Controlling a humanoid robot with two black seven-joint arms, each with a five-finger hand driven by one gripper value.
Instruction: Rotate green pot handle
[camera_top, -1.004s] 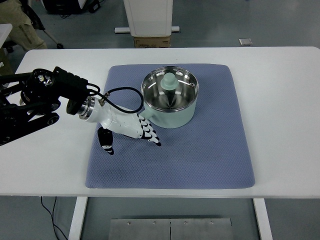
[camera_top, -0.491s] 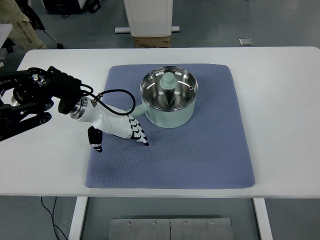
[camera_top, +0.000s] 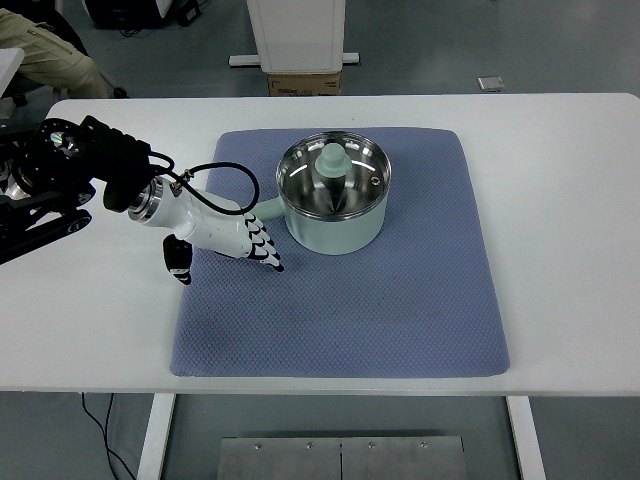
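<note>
A pale green pot (camera_top: 334, 210) with a shiny steel inside stands on the blue-grey mat (camera_top: 400, 300), toward its back. Its short green handle (camera_top: 268, 208) points left. A green knob shows on the pot's glass lid. My left hand (camera_top: 235, 240) is white with black fingertips. It lies at the mat's left edge, just left of the handle and below it. Its fingers (camera_top: 268, 254) are spread and hold nothing. I cannot tell whether they touch the handle. The right arm is out of view.
A black cable (camera_top: 215, 175) loops from the left wrist over the mat's left edge. A cardboard box (camera_top: 304, 84) and a white stand are behind the table. A person's leg (camera_top: 45, 60) shows at the top left.
My left hand has drawn back to the left and slightly up, away from the pot's front. The pot has shifted a little to the left and its handle now shows more.
</note>
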